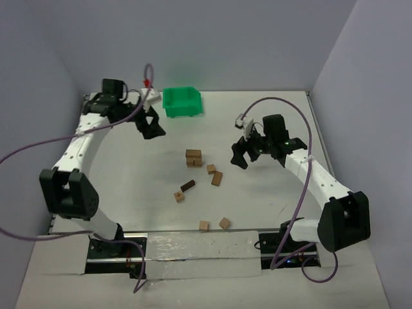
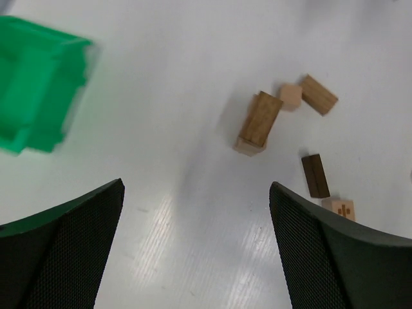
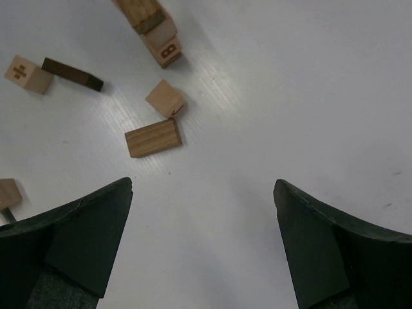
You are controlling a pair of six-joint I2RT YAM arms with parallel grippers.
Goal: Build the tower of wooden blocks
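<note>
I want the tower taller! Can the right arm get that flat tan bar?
Probably yes: the right gripper is open, and only bare table lies between it and the tan bar.

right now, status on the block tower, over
Left gripper open, empty, by green bin. Right gripper open, empty. Tower a short stack; loose blocks scattered beside it. Nothing in the way.
</note>
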